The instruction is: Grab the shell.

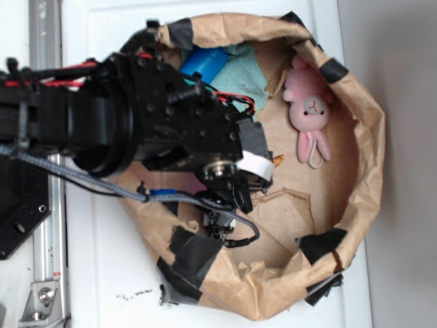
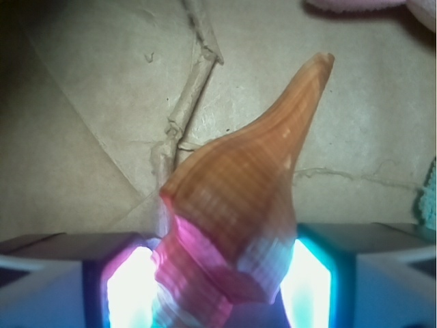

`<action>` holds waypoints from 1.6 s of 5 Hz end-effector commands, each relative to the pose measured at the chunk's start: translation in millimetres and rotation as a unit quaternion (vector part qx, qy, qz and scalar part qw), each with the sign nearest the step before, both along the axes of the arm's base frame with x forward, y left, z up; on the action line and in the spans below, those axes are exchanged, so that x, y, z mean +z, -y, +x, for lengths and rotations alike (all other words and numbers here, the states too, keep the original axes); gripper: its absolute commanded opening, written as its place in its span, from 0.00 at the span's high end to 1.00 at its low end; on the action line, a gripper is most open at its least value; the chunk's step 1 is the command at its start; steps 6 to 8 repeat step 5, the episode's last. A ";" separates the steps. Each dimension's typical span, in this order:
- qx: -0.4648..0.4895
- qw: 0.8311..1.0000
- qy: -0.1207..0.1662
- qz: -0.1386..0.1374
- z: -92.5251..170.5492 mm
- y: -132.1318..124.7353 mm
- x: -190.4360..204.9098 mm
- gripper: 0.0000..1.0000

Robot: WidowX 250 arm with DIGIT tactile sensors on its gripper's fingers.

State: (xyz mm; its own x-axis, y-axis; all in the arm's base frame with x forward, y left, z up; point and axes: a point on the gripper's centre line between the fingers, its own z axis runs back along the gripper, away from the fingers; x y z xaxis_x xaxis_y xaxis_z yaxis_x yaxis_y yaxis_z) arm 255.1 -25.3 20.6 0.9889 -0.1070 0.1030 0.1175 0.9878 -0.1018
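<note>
The orange-brown spiral shell [image 2: 239, 191] fills the wrist view. Its ridged whorls sit between my two glowing finger pads [image 2: 130, 287] and its tapered tail points up and away over the brown paper floor. My gripper [image 2: 218, 287] is shut on the shell, both pads pressing its sides. In the exterior view my gripper [image 1: 256, 167] hangs over the middle of the paper basin [image 1: 362, 123]. Only a small orange tip of the shell [image 1: 278, 161] shows beside the white finger; the arm hides the rest.
A pink plush bunny [image 1: 309, 109] lies at the basin's far right. A blue cylinder [image 1: 203, 63] and a teal cloth [image 1: 239, 75] lie at the upper left, partly under the arm. The crumpled paper walls, patched with black tape [image 1: 191, 253], ring the floor.
</note>
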 end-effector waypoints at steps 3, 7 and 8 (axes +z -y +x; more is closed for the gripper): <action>0.061 0.995 0.055 0.065 29.3 -36.1 168.1 1.00; 0.044 0.995 0.062 0.059 21.8 -24.3 176.8 1.00; 0.044 0.995 0.062 0.059 21.8 -24.3 176.8 1.00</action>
